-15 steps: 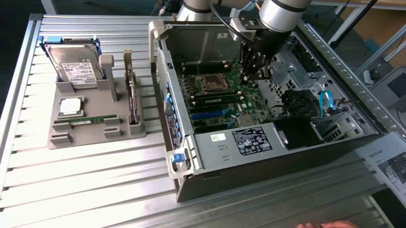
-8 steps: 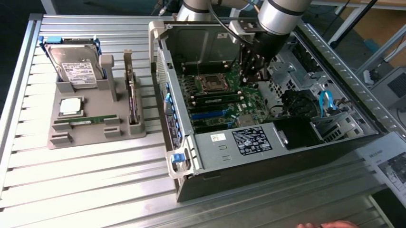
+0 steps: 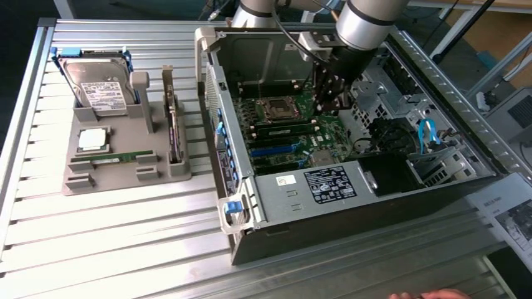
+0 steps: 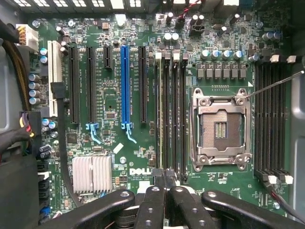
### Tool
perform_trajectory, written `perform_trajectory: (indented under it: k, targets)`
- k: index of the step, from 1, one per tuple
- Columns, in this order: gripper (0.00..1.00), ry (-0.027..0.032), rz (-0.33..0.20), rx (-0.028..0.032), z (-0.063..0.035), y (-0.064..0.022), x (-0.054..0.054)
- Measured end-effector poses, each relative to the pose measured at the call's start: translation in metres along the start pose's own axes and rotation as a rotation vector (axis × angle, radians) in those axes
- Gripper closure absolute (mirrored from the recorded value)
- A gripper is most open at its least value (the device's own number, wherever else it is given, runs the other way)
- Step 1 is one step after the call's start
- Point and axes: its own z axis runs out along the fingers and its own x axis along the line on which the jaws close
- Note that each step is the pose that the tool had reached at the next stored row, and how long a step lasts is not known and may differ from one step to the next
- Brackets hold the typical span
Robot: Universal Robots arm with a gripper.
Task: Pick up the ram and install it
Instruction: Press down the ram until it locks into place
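A robot arm's gripper (image 4: 164, 177) hangs inside an open desktop computer case (image 3: 275, 193), its black fingers pressed together and empty above the green motherboard (image 4: 114, 95). The fingertips sit close over the bank of long black memory slots (image 4: 169, 114) just beside the bare silver processor socket (image 4: 220, 129). The ram (image 3: 112, 159) lies outside the case, resting on edge in a groove of the grey plastic holder (image 3: 124, 177), near the square silver processor chip (image 3: 92, 139) and the upright hard drive (image 3: 98, 87). A thin, stiff green stick with small chips, it looks light but fragile; it is probably best pinched on its flat faces near the middle, clear of the contact edge. The case is dull grey metal, standing on a ribbed aluminium table (image 3: 124, 249).
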Motion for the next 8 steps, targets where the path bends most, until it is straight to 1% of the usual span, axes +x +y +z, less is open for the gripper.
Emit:
perform_trajectory:
  k: [8]
  targets:
    - [0.90,0.0000,0.000,0.0000,0.0077,-0.0001,0.0003]
